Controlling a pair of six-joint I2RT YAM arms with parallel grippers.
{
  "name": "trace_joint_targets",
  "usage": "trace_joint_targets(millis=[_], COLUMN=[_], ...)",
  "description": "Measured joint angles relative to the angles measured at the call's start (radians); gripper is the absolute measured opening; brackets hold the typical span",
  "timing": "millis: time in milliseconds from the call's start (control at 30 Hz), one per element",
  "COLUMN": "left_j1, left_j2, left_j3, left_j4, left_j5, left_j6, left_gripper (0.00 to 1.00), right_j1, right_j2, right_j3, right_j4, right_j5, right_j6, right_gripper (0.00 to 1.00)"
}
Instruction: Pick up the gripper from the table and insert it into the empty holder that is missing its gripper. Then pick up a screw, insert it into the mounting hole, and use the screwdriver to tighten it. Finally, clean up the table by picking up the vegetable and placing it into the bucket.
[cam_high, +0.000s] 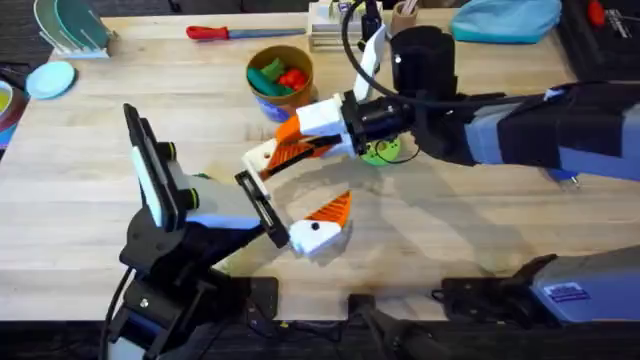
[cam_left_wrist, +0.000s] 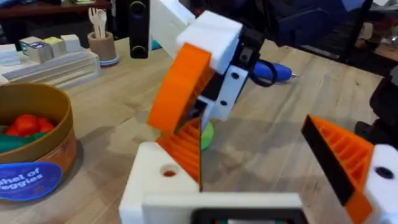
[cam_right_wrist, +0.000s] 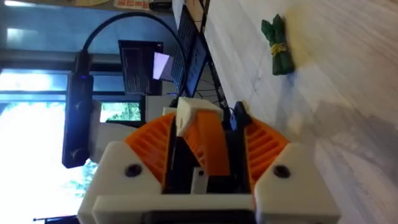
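the right gripper (cam_high: 305, 140) is clamped on the gripper (cam_left_wrist: 181, 87), a ribbed orange wedge pressed against the white holder (cam_left_wrist: 163, 177) of the left gripper (cam_high: 290, 195), whose fingers stand apart above mid-table.

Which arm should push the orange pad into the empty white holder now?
Right. The right gripper is shut on the orange pad, whose tip already meets the white holder on the left arm's gripper, which only presents it.
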Motion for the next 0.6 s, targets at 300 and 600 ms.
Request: trace_joint_targets(millis=[300, 600], left_j1=[0.0, 0.0], left_j2=[0.0, 0.0], left_j3=[0.0, 0.0], left_j4=[0.0, 0.0], left_j5=[0.003, 0.004], left_j6=[0.003, 0.003], left_gripper=[0.992, 0.992], right_j1=[-0.044, -0.18], right_j2=[0.0, 0.0], right_j3=[0.0, 0.017], right_j4=[0.005, 0.003], right_j5=[0.041, 0.136], right_j6=[-0.019, -0.155], right_gripper=[0.852, 0.951])
